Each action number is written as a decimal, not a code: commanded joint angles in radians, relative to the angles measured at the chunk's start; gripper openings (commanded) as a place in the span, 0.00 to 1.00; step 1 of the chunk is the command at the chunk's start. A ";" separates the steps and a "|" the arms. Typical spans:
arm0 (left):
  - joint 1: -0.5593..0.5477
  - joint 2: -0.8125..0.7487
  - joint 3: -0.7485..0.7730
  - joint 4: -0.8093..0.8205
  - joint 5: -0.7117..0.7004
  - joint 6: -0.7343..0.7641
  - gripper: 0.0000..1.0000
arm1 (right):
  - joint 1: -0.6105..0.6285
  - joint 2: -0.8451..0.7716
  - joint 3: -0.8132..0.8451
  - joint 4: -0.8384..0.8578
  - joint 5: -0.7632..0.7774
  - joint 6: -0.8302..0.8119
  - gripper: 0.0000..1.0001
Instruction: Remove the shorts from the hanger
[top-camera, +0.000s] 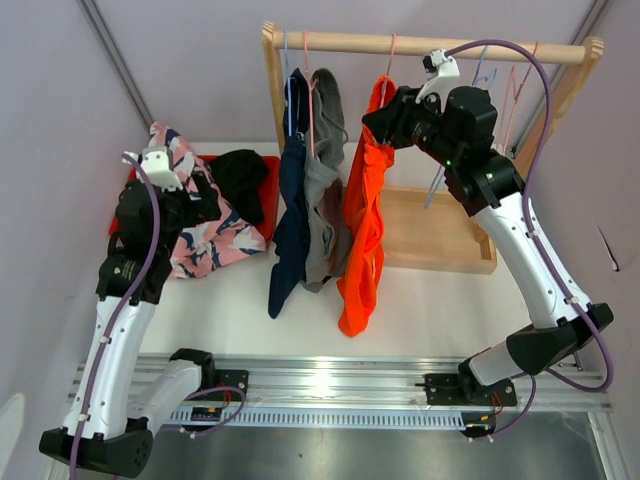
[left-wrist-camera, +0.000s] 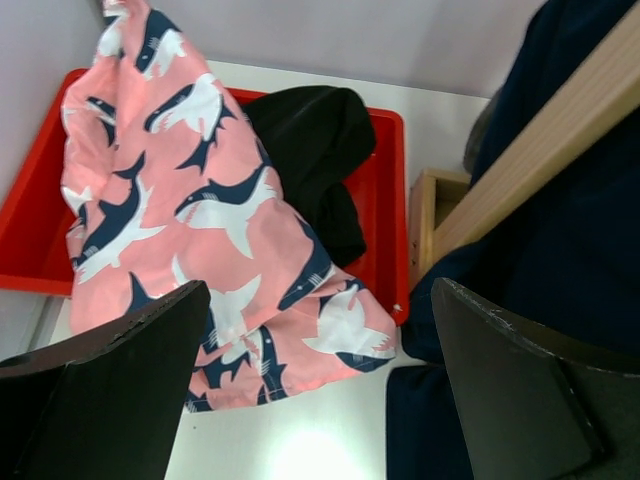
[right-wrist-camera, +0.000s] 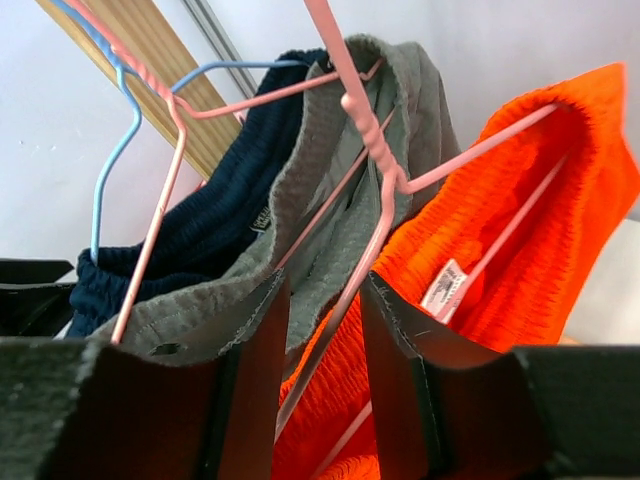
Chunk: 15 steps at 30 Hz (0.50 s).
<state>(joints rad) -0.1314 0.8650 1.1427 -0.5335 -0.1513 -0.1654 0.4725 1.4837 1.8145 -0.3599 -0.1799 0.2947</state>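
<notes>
Reaching up to the round wooden rail (top-camera: 430, 45) with the right pincer (right-wrist-camera: 322, 300), just beside the bright orange cloth shorts (top-camera: 362, 240). Straddles the thin pink wire hanger (right-wrist-camera: 385, 170) with narrowed fingers (right-wrist-camera: 255, 360) — a slit of gap beside the wire, so not clamped on it as far as shows. Carries the orange pair on that hanger, waistband stretched over its arms, a small white label inside. Finds the grey cloth shorts (top-camera: 325, 190) next along the rail on a second pink wire hanger (right-wrist-camera: 155, 215), touching the orange pair, and the navy blue cloth shorts (top-camera: 290, 230) beyond, by a pale blue wire hanger (right-wrist-camera: 105, 170). Lets all three dangle above the white bench (top-camera: 430, 310), in front of the rack's shallow wooden base (top-camera: 440, 240). Holds the left pincer (left-wrist-camera: 318, 290) wide, gripping nothing, over the bench's left side. Looks down from there on the pink cloth shorts with navy shark print (left-wrist-camera: 200, 230) — heaped across the red plastic tray (left-wrist-camera: 385, 170) and spilling over its near rim onto the bench. Shows the black cloth shorts (left-wrist-camera: 310, 140) crumpled in the same tray, partly under the pink pair.
</notes>
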 joint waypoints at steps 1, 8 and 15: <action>-0.031 -0.011 0.022 0.038 0.047 0.012 0.99 | 0.009 -0.003 0.022 0.029 0.023 0.000 0.40; -0.141 -0.015 0.089 0.007 0.102 0.018 0.99 | 0.017 -0.020 0.019 0.029 0.057 0.008 0.01; -0.526 0.077 0.233 0.036 0.061 0.061 0.99 | 0.040 -0.120 0.000 0.055 0.141 0.012 0.00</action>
<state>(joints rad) -0.5240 0.9009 1.3117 -0.5476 -0.0937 -0.1467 0.4965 1.4635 1.7996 -0.3916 -0.0826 0.3134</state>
